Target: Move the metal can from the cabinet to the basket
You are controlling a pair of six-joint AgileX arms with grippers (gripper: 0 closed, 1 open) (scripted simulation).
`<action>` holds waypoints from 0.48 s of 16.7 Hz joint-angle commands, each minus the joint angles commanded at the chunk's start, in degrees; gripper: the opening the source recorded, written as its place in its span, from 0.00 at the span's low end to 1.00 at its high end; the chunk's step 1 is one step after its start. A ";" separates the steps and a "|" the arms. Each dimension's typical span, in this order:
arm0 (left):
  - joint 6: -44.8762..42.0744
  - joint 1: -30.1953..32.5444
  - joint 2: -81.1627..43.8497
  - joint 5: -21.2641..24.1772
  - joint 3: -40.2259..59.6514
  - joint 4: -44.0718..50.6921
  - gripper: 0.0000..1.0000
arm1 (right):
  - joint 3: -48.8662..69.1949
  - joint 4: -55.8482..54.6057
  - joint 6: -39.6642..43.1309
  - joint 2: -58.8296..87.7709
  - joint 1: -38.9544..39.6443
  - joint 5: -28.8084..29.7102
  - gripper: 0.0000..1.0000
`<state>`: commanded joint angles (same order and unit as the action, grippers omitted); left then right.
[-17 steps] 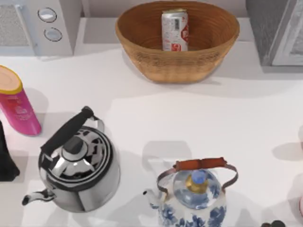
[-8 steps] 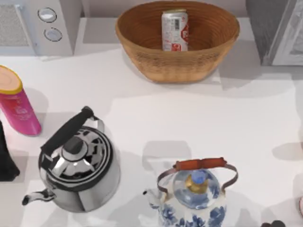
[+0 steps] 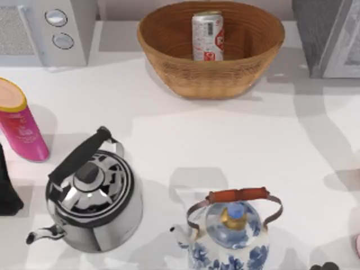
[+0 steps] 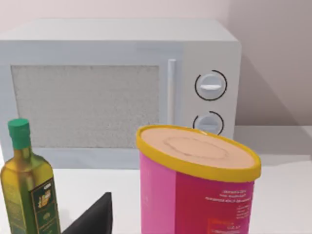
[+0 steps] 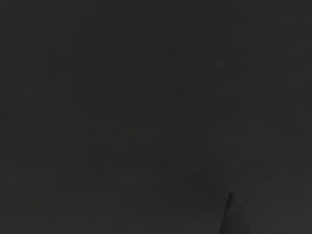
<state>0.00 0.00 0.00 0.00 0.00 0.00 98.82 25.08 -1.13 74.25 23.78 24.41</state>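
Observation:
The metal can (image 3: 207, 36), silver with a red-and-white label, stands upright inside the wicker basket (image 3: 169, 39) at the back middle of the table. No gripper is touching the can or the basket. The grey cabinet (image 3: 323, 34) is at the back right corner. My left arm is parked at the left edge of the table, where a black part of it (image 3: 7, 188) shows; one dark fingertip (image 4: 92, 217) appears in the left wrist view, beside the pink canister. The right wrist view is dark.
A white microwave (image 3: 48, 28) stands at the back left. A pink canister with a yellow-rimmed lid (image 3: 19, 121) is at the left, a steel kettle (image 3: 93, 194) at front left, and a blue-and-white kettle (image 3: 230, 236) at the front. An oil bottle (image 4: 27, 180) stands by the canister.
The shadows on the right side of the table have shifted and spread. The can, the basket and the other things have not moved.

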 joint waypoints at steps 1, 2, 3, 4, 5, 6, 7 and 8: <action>0.00 0.00 0.00 0.00 0.00 0.00 1.00 | -0.16 0.02 0.01 -0.14 1.10 1.10 1.00; 0.00 0.00 0.00 0.00 0.00 0.00 1.00 | -0.22 0.03 0.01 -0.20 1.55 1.54 1.00; 0.00 0.00 0.00 0.00 0.00 0.00 1.00 | -0.22 0.03 0.01 -0.20 1.55 1.54 1.00; 0.00 0.00 0.00 0.00 0.00 0.00 1.00 | -0.22 0.03 0.01 -0.20 1.55 1.54 1.00; 0.00 0.00 0.00 0.00 0.00 0.00 1.00 | -0.22 0.03 0.01 -0.20 1.55 1.54 1.00; 0.00 0.00 0.00 0.00 0.00 0.00 1.00 | 0.21 0.44 0.71 -1.46 0.25 2.60 1.00; 0.00 0.00 0.00 0.00 0.00 0.00 1.00 | 0.39 0.37 0.71 -1.25 0.18 2.46 1.00; 0.00 0.00 0.00 0.00 0.00 0.00 1.00 | 0.99 0.13 0.72 -0.49 -0.13 1.98 1.00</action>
<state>0.00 0.00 0.00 0.00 0.00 0.00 99.82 25.21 -0.41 73.76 23.64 26.39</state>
